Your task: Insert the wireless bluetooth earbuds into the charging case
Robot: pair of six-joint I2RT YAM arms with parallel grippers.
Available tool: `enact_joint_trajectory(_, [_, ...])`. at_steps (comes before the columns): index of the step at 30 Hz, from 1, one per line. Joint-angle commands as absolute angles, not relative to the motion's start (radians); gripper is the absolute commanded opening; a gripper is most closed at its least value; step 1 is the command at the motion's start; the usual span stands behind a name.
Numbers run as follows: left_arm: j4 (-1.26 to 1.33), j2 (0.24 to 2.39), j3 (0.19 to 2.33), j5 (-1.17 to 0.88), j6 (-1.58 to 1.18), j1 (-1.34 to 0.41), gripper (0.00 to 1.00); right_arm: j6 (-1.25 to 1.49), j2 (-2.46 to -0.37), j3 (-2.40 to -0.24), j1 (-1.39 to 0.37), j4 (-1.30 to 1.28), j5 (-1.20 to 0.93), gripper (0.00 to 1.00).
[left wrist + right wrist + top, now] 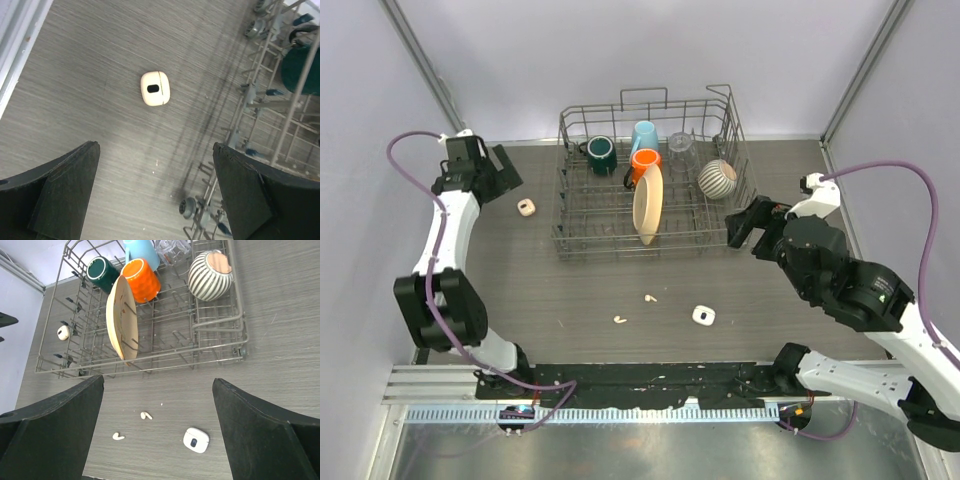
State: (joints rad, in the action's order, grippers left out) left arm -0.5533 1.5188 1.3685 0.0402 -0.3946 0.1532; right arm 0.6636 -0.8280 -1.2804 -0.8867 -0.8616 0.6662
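Two small cream earbuds lie loose on the dark table, one (650, 298) (145, 415) nearer the rack and one (619, 320) (118, 436) to its front left. A white charging case (703, 316) (196, 440) sits shut to their right. A second, cream case (526, 207) (155, 89) lies left of the rack. My left gripper (502, 170) (155, 146) hovers open near that cream case, holding nothing. At the rack's right end my right gripper (744, 222) (158, 380) is open and empty, high above the earbuds and the white case.
A wire dish rack (563, 235) (220, 357) fills the back middle. It holds a green mug (601, 153), a blue cup (643, 135), an orange mug (644, 162), a glass (681, 148), a striped bowl (717, 179) and a cream plate on edge (648, 205). Walls close both sides.
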Motion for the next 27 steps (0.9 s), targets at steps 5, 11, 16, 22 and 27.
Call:
enact_joint_trajectory(5, [-0.516, 1.771, 1.515, 0.011, -0.442, 0.186, 0.95, 0.604, -0.842, -1.289, -0.885, -0.836, 0.733, 0.96])
enact_joint_trajectory(11, [-0.46, 1.923, 1.58, -0.063, -0.468, 0.186, 0.91, 0.592, -0.873, -1.281, -0.885, -0.831, 0.732, 0.96])
enact_joint_trajectory(16, [-0.451, 2.054, 1.647, -0.101, -0.454, 0.18, 0.86, 0.609, -0.887, -1.266, -0.885, -0.825, 0.732, 0.96])
enact_joint_trajectory(22, [-0.505, 2.15, 1.746, -0.026, -0.399, 0.175, 0.86, 0.63, -0.893, -1.253, -0.885, -0.815, 0.73, 0.96])
enact_joint_trajectory(27, [-0.518, 2.187, 1.772, -0.049, -0.388, 0.176, 0.83, 0.63, -0.891, -1.253, -0.885, -0.815, 0.738, 0.96])
